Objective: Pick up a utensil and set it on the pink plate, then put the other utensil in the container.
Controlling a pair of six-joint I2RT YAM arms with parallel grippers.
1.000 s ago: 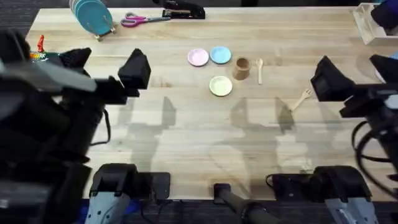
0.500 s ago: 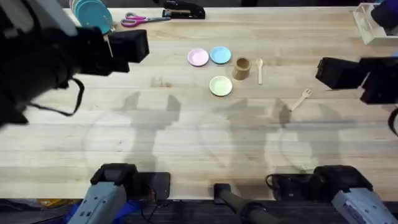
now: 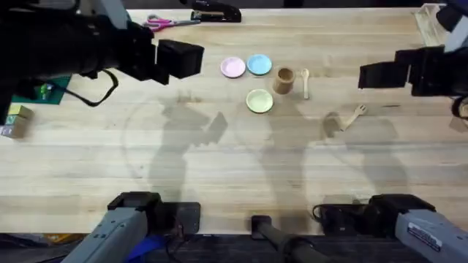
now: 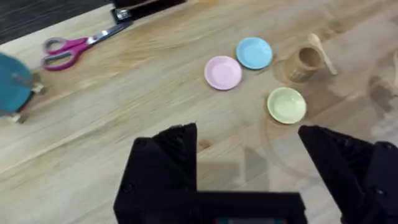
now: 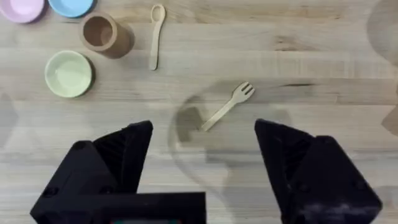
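right wrist: fork [image 5: 227,106] between parted right tool [image 5: 204,160]; left tool [image 4: 249,163] apart, scissors [image 4: 78,47] beyond.

a look down along the right gripper [image 5: 202,155], its two black fingers spread wide above a pale wooden table [image 5: 323,56]. a small wooden fork [image 5: 227,106] lies slanted on the table between the fingers, untouched. farther off, a wooden spoon [image 5: 156,34] lies just beside a brown wooden cup [image 5: 103,34]. a pale yellow plate [image 5: 69,73] sits near the cup, with a pink plate [image 5: 22,7] and a light blue plate [image 5: 70,5] at the view's edge.
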